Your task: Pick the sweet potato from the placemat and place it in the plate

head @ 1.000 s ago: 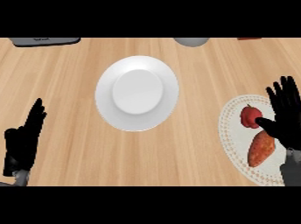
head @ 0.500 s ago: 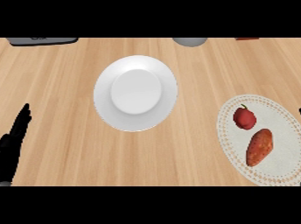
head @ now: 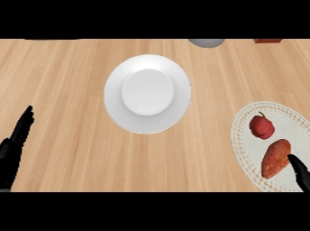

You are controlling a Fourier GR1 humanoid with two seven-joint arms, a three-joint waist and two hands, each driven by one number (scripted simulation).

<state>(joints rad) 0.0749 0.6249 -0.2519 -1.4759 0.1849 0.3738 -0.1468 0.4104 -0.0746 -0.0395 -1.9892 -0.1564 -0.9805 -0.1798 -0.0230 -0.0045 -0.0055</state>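
orange sweet potato [head: 276,158] lying on the pale round placemat [head: 247,131] at the right of the wooden tabletop [head: 64,81], tilted, just below a red apple [head: 261,127] on the same mat. white plate [head: 147,93] near the middle, well apart from the mat, with nothing on it. right robot hand [head: 305,176] showing only as a dark finger at the lower right corner, its tip at the sweet potato's lower right edge; cannot tell whether touching, nor whether open or closed. left robot hand [head: 10,153] at the lower left, fingers straight and pointing up, holding nothing, resting. grey rounded object [head: 206,42] and small reddish-brown object [head: 269,40] at the far edge, cut off.
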